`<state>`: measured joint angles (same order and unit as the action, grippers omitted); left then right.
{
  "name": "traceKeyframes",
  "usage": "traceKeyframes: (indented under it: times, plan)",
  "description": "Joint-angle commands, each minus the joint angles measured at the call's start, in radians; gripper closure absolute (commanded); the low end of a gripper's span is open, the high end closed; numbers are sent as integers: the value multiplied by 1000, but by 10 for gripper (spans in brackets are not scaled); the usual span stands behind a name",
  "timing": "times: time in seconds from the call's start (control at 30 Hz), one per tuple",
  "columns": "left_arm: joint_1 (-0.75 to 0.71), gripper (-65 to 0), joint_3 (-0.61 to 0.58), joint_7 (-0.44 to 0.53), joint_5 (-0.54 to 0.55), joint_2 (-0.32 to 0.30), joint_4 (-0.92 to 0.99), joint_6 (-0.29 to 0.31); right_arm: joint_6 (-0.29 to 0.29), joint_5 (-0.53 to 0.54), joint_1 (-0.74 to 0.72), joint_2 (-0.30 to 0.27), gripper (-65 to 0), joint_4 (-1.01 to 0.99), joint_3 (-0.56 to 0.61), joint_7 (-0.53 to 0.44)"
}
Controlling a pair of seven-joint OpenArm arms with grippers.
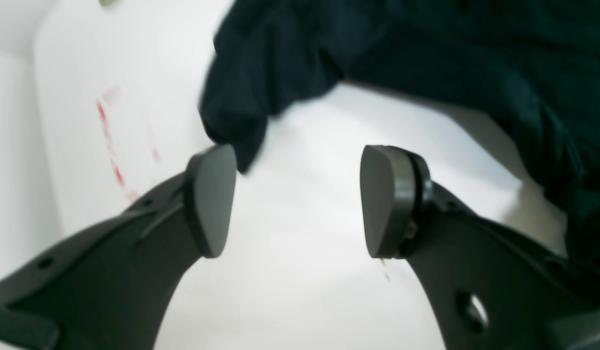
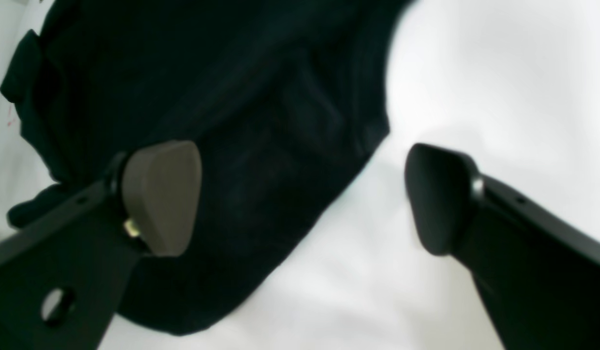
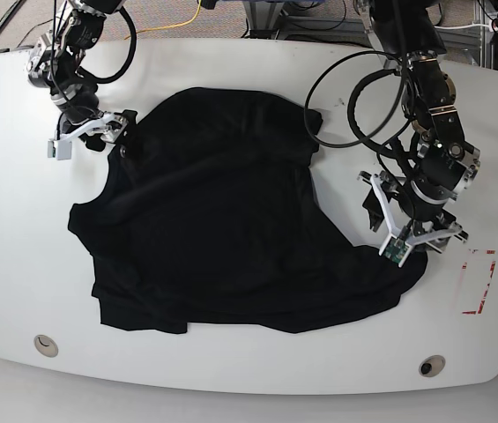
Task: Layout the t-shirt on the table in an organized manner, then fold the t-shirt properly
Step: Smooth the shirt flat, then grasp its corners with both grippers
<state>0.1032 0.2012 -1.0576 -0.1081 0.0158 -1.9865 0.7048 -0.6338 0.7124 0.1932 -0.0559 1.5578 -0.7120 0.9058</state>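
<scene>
Left fingers fill the wrist view, spread apart with only bare bench between them, and a dark corner of the t-shirt hangs just past the left-hand pad. Over on the right arm, fingers stand wide apart, one pad over black cloth, the other over white bench. From the base view, the shirt lies rumpled mid-bench between both grippers, red tape beyond the left one

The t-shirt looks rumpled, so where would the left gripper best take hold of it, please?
Probably the pointed corner of the t-shirt hanging by the open left gripper, approached from the table's red-tape side. That edge sticks out free, so the pads could likely close across it without bunching the body.
</scene>
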Motion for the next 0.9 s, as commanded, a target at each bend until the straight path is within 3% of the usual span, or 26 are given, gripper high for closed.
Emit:
traceKeyframes:
  times: [0.0, 0.23, 0.43, 0.8, 0.87]
  plan:
    - [63, -379, 20, 20, 5, -35, -15, -7, -5, 17, 2, -14, -650, -4, -1, -11]
    - [96, -379, 51, 23, 5, -72, 0, -7, -5, 14, 2, -8, -650, -24, 10, -11]
    - [120, -379, 96, 89, 3, -83, 31, -7, -5, 19, 1, -8, -650, -24, 96, -11]
    - [120, -379, 146, 121, 3, -103, 65, -7, 2, 14, -36, 11, -650, -24, 96, -14]
    - [120, -379, 149, 122, 3, -104, 94, -7, 2, 14, -53, 9, -617, -24, 96, -14]
